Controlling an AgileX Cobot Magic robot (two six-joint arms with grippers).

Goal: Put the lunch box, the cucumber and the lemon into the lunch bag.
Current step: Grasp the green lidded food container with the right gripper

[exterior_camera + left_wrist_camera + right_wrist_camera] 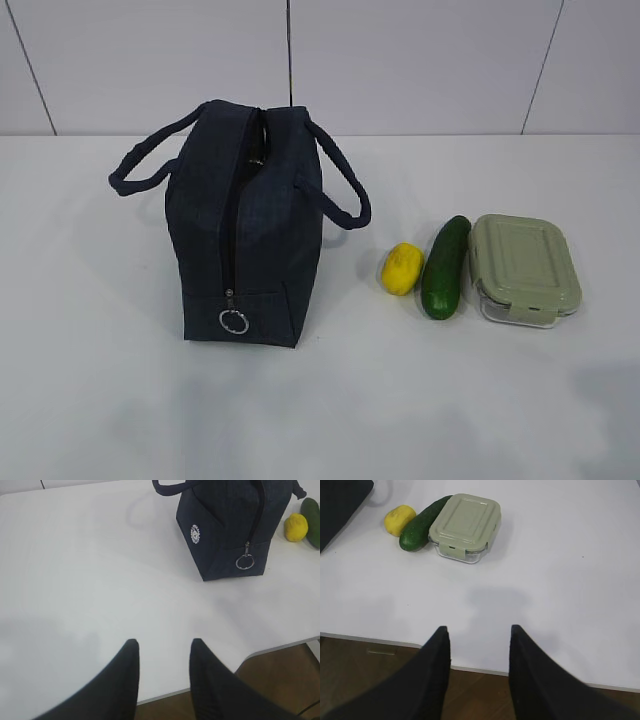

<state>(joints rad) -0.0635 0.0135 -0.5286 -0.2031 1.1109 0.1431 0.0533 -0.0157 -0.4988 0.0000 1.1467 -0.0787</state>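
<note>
- The left tool (pixel 162 652) hangs above the near edge of the white desk (pixel 90 580), its two dark fingers (pixel 127 665) spread apart with nothing between them.
- The right tool (pixel 479 640) hangs over the near edge of the desk on the other side, fingers likewise parted and holding nothing.
- Neither tool shows in the exterior view; both are well apart from every object.
- Ahead and to the right of the left tool stands the lunch bag (pixel 225 525), dark navy fabric, upright on the desk.
- A zipper line runs down the end of the bag that faces the cameras, and a metal ring pull (pixel 234 321) hangs at its lower end, near the bag's base.
- A small round white logo (pixel 194 534) sits on the bag's side panel.
- Two padded loop handles (pixel 345 190) droop outward, one to each side of the bag.
- Ahead and to the left of the right tool lie three items in a row, to the right of the bag.
- The lemon (pixel 401 268), small and bright yellow, lies closest to the bag, not touching it.
- The cucumber (pixel 445 268), dark green and glossy, lies between the lemon and the box, close against both.
- The lunch box (pixel 524 268), a clear container with a pale sage-green clip lid, lies farthest right, lid closed.
</note>
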